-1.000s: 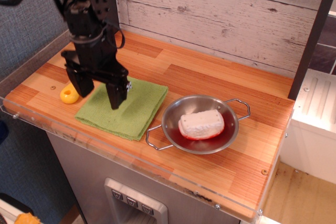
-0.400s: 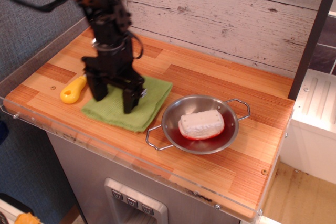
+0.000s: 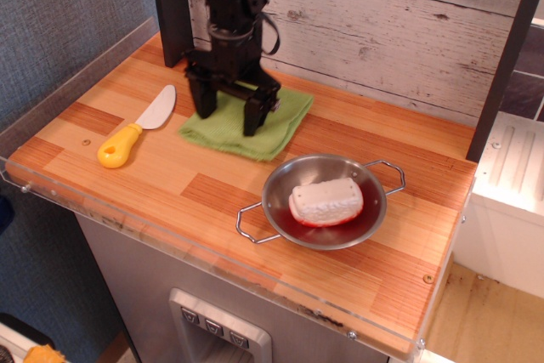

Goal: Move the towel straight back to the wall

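Now, black jaws spread wide on the terry green towel, close beneath the weathered plank wall.

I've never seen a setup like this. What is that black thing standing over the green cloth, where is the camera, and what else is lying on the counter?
The black thing is a robot arm, and its lower end is its hand: two dark fingers spread apart, pointing down onto the light green towel. The fingers press on the cloth rather than pinch it; nothing is lifted.

There are several pictures, all taken by one fixed camera in front of the counter, looking down at an angle.

On the wooden counter the towel lies close to the whitewashed plank wall at the back. Left of it lies a small knife with a yellow handle, not touching the towel. Nearer the front stands a steel bowl with two wire handles, holding a white block with a red underside; what it is I cannot tell.
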You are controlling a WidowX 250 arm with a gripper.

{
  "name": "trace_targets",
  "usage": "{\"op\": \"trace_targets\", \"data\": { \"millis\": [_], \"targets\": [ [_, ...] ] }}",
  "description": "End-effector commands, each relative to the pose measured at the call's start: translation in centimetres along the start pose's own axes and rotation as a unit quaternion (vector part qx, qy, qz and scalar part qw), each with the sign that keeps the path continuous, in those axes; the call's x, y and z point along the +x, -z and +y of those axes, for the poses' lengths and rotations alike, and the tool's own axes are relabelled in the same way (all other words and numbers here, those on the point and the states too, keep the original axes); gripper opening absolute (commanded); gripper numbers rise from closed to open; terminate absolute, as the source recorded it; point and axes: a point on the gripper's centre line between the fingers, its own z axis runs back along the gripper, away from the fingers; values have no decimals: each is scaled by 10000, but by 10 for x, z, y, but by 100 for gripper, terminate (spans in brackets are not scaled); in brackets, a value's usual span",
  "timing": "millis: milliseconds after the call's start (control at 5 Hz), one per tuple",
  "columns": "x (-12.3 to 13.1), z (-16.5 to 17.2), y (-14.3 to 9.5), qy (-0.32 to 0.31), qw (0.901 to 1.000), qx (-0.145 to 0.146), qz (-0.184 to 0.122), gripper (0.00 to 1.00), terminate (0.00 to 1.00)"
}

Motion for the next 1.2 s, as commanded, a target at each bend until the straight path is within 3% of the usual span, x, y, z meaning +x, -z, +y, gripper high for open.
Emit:
{"op": "trace_targets", "data": {
  "millis": [0,200,400,600,800,1000],
  "targets": [
    [35,-18,17,182,9998,-72,102,100,0],
    [56,-22,-9,270,9995,-48,-123,100,0],
    [64,-23,-57,212,9990,168,-352,100,0],
    [70,-20,-106,43,9969,216,-751,100,0],
    [77,-14,-149,-111,9955,139,-928,100,0],
    [75,-12,-164,-237,9958,18,-884,100,0]
  ]
}}
